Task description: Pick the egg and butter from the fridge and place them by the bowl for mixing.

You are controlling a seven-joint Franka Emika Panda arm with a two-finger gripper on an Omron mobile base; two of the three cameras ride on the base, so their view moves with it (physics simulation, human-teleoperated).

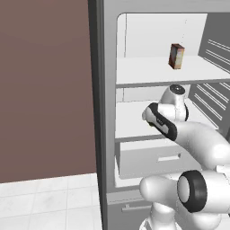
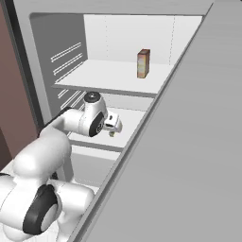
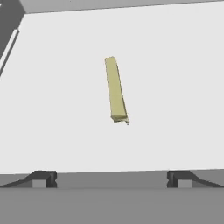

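Fingertips (image 3: 43,178) of the pincer (image 3: 111,179) are standing wide apart and empty, framing the butter (image 3: 116,89), which is lying flat ahead of them and pointing away, so the jaws are probably lining up to straddle its narrow width. Around it, the fridge (image 1: 102,112) is standing open, giving the arm room to reach in. White shelf (image 3: 175,87) is lying bare around the stick. Higher up, a carton (image 2: 143,63) is standing well clear.

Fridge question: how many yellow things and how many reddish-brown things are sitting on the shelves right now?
Yellow: 1, the butter stick lying on the middle shelf.
Reddish-brown: 1, the carton box standing upright on the upper shelf.
Total: 2
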